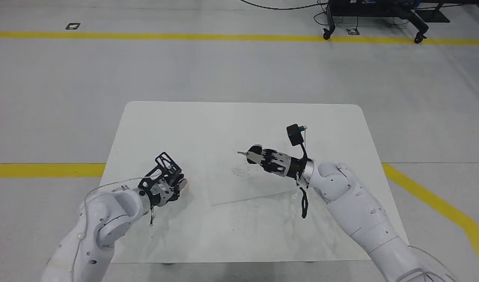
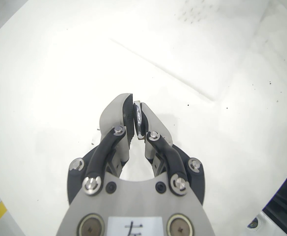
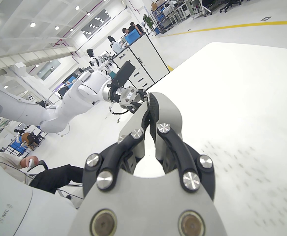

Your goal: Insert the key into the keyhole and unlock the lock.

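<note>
My right gripper hung over the middle of the table, clamped on a thin sliver I took for the key. My left gripper sat above the table's near left part, well apart from it.

In the left wrist view, my pads were pinched tight on a slim bright edge. I judged it to be the lock, with its keyhole hidden.

In the right wrist view, my fingers were pressed together with the key's blade concealed behind them, and the left gripper lay beyond their tips.

To do this well, I needed blade and keyhole lined up on one axis before closing in, then a slow, straight push.
</note>
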